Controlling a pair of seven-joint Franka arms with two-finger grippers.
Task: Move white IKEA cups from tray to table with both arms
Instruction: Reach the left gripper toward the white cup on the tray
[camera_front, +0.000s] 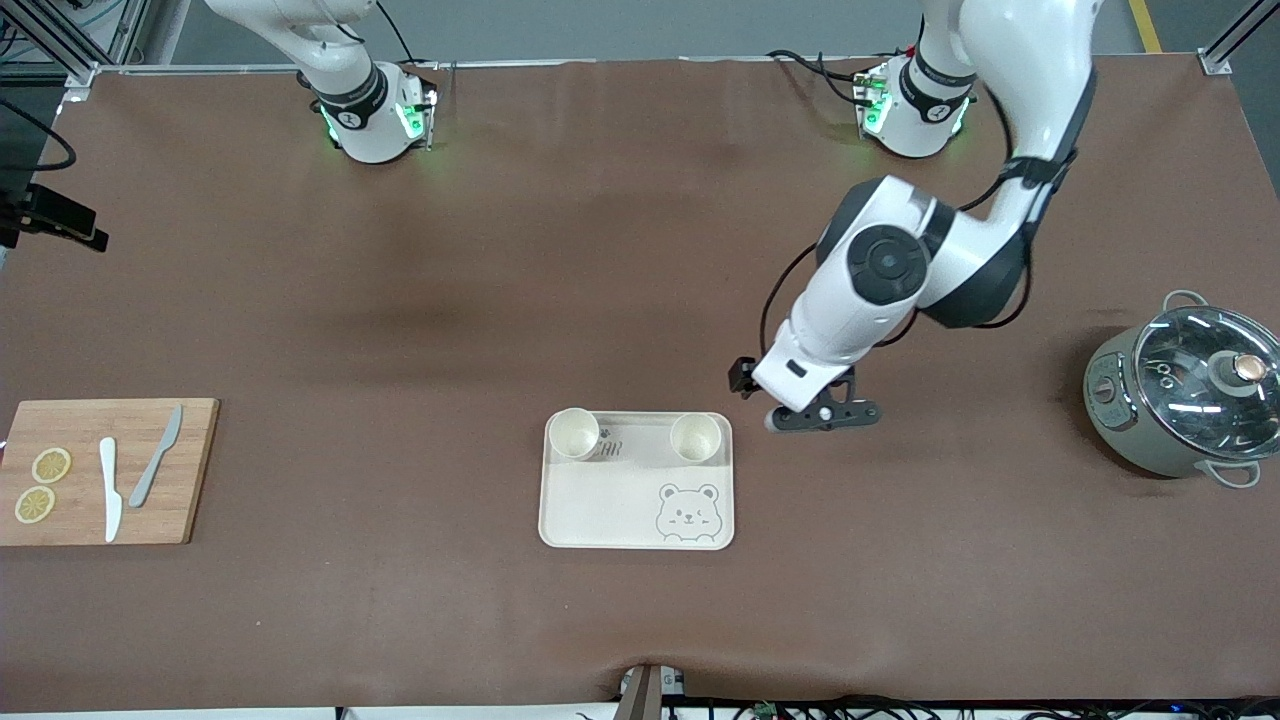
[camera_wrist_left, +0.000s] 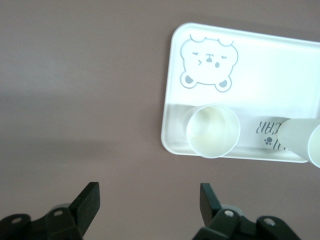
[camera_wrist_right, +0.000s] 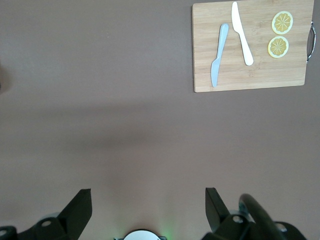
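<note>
At frame centre of the front view we find the tray (camera_front: 636, 500) on the table (camera_front: 600, 250), two white IKEA cups (camera_front: 574, 434) (camera_front: 696, 437) upright in its upper corners; they look light, rigid and smooth, so we would pinch across a rim; just right of the tray, the left gripper (camera_front: 822, 417) hovers over bare table, fingers spread, empty; the right gripper (camera_wrist_right: 145, 200), likewise wide and empty, waits.
</note>
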